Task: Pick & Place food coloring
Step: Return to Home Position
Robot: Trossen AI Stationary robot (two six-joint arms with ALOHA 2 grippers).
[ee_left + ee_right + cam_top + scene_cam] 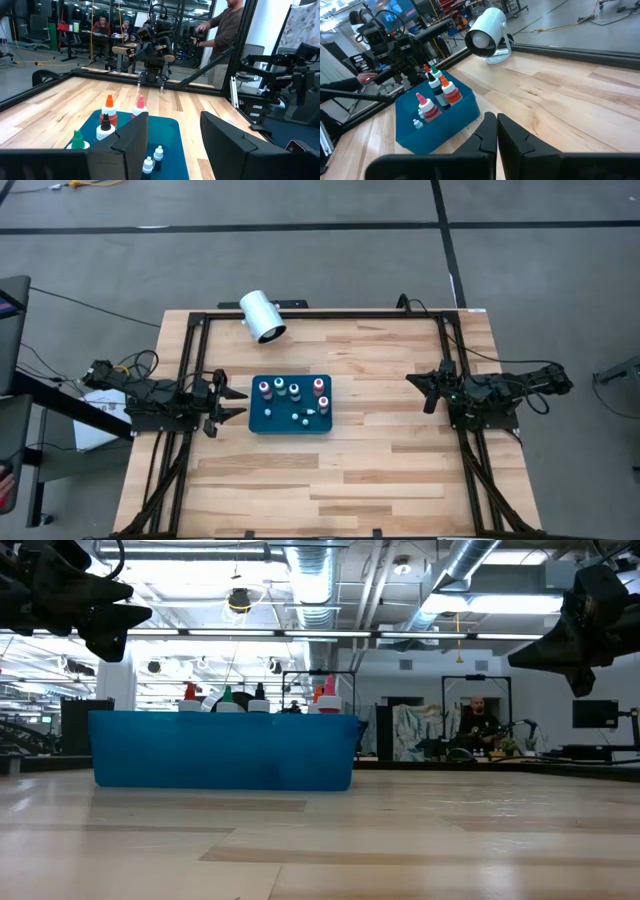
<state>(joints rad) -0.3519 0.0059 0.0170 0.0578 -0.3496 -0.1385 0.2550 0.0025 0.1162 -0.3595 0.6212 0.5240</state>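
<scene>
Two tools, neither carrying anything. Left tool (175, 119): fingers spread, raised just beside the teal bin (258, 423). Food coloring bottles (293, 390): upright inside that bin, mid-bench (380, 465). Right tool (496, 119): fingers pressed together, well apart from the bin. Homing note: retract level and keep clear of the bin. Both arms stretch raised, pointing inward.

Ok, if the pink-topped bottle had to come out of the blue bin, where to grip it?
Probably its narrow top, from straight above: the pink-topped bottle stands upright in the bin, whose walls and the neighbouring orange-topped bottle crowd its sides.
</scene>
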